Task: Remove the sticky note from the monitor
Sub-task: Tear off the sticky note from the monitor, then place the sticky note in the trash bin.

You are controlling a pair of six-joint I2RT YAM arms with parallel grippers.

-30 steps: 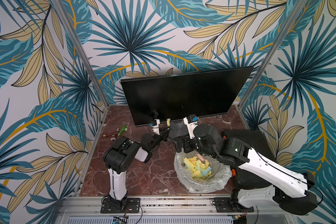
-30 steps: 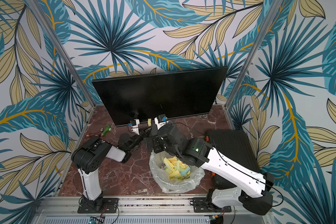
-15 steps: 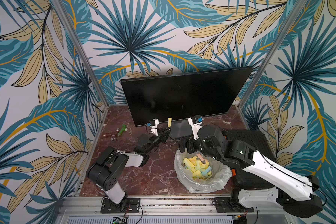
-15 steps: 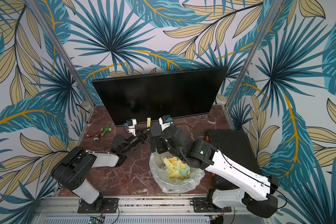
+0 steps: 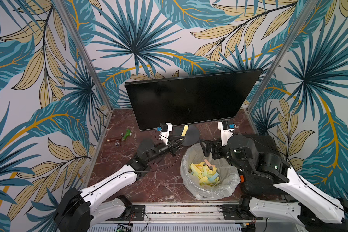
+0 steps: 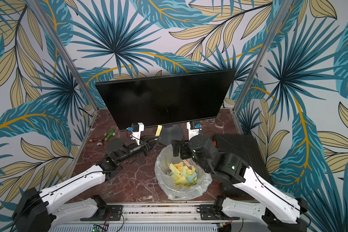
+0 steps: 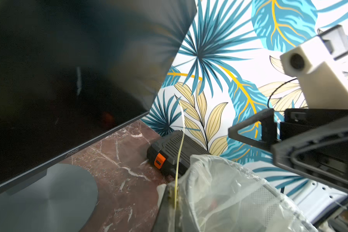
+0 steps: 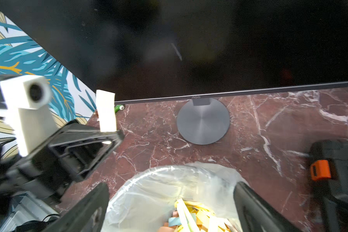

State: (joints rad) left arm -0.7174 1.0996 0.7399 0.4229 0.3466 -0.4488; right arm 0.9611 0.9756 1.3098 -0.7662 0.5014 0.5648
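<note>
The black monitor (image 5: 189, 100) (image 6: 163, 100) stands at the back on its round grey foot (image 5: 192, 135), screen dark. A yellow sticky note (image 5: 184, 130) (image 6: 159, 130) (image 8: 106, 110) sticks up from my left gripper (image 5: 182, 138) (image 6: 157, 138) (image 7: 174, 193), which is shut on its lower end. The note hangs just below the monitor's bottom edge; edge-on in the left wrist view, the sticky note (image 7: 179, 150) stands apart from the screen. My right gripper (image 5: 207, 147) (image 6: 176, 149) (image 8: 171, 189) is open and empty above the bin's far rim.
A bin lined with a clear bag (image 5: 226, 192) (image 6: 201, 186) holds several coloured notes, front of centre. A black ribbed box (image 5: 266, 143) with an orange latch (image 8: 319, 170) lies at the right. A small green tool (image 5: 126, 134) lies at the left wall.
My left arm has risen and carried the note a little right, toward the bin. My right gripper has drawn back to the right.
</note>
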